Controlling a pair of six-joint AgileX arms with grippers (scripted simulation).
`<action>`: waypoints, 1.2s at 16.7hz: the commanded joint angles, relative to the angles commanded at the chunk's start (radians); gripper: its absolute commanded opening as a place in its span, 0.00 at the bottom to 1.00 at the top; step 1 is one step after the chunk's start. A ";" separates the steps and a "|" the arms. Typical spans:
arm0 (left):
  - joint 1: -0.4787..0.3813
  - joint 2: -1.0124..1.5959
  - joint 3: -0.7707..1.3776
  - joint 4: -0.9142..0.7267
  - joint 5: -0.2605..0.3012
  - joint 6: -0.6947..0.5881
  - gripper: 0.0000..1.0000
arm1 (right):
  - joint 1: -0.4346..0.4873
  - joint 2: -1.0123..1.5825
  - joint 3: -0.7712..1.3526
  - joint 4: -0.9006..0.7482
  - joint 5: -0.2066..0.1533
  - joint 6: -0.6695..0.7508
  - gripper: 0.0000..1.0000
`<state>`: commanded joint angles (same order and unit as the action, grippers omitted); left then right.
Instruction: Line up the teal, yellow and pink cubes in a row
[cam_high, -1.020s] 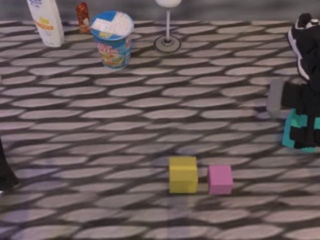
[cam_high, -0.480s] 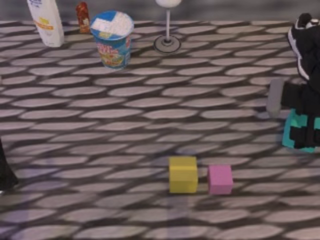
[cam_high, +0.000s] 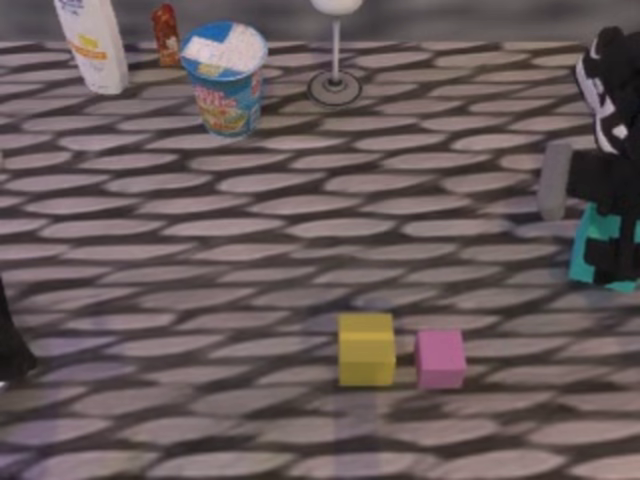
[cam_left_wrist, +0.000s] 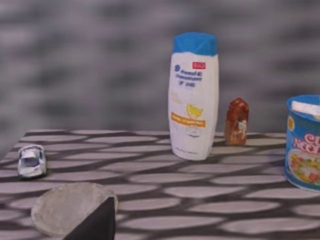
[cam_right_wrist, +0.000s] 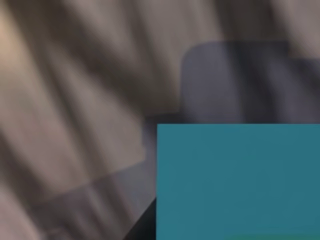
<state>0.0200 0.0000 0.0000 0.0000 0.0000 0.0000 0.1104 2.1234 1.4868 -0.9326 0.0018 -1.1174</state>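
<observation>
Moved: right gripper and teal cube now sit slightly higher than 0.5 s ago; the cube casts a separate shadow.
Teal cube: at the table's 3 o'clock edge, clamped between the closed-in fingers.
Yellow cube: 6 o'clock, resting.
Pink cube: just beside yellow's 3 o'clock side, narrow gap.
Left arm: parked at 9 o'clock; its pincer's opening cannot be told.

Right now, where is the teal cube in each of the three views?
Top view: the teal cube is at the table's right edge, under the right hand, largely covered by it.
Left wrist view: not in it; this view shows a shampoo bottle and a noodle cup.
Right wrist view: the teal cube fills much of the picture, close up.
Shared landmark: the patterned tabletop, seen in all three.
</observation>
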 joint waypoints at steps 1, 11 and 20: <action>0.000 0.000 0.000 0.000 0.000 0.000 1.00 | 0.002 -0.013 0.022 -0.040 0.000 -0.001 0.00; 0.000 0.000 0.000 0.000 0.000 0.000 1.00 | 0.020 -0.053 0.111 -0.175 -0.001 0.007 0.00; 0.000 0.000 0.000 0.000 0.000 0.000 1.00 | 0.524 0.241 0.653 -0.422 0.001 0.295 0.00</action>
<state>0.0200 0.0000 0.0000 0.0000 0.0000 0.0000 0.6342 2.3643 2.1395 -1.3548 0.0025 -0.8222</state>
